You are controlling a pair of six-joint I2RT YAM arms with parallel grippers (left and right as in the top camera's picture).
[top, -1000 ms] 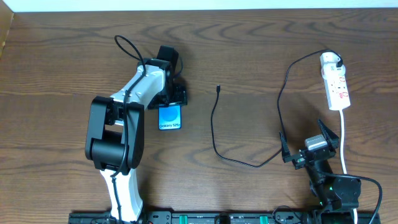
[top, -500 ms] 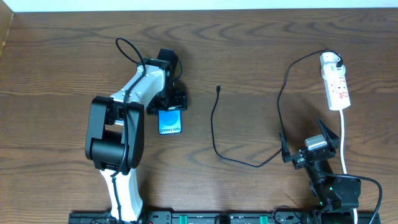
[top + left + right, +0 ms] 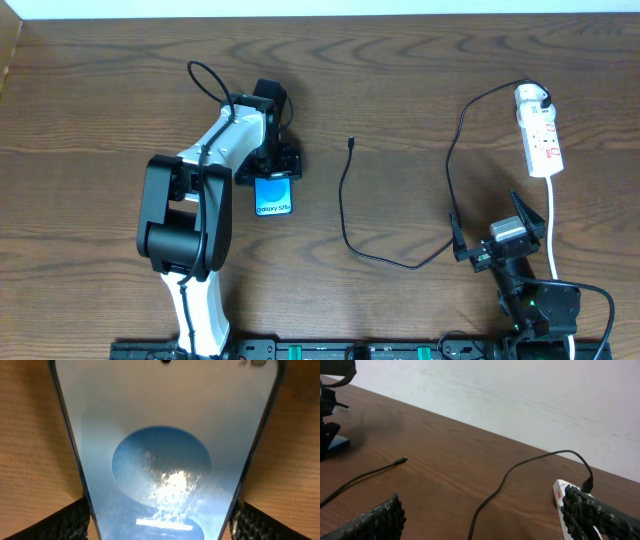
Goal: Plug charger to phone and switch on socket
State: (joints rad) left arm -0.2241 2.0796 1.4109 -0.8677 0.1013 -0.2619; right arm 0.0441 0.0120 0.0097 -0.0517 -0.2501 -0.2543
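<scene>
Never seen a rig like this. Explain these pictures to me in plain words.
Two robot arms stand at a wooden table. One picture looks down from above; the other two come from a camera on each wrist. The left gripper has its jaws astride the phone, which lies with its blue screen up. Whether they squeeze it, I cannot tell. The right gripper sits with jaws wide open, holding nothing. The black charger cable lies loose mid-table, its tip free, its plug on the white socket at the right.
</scene>
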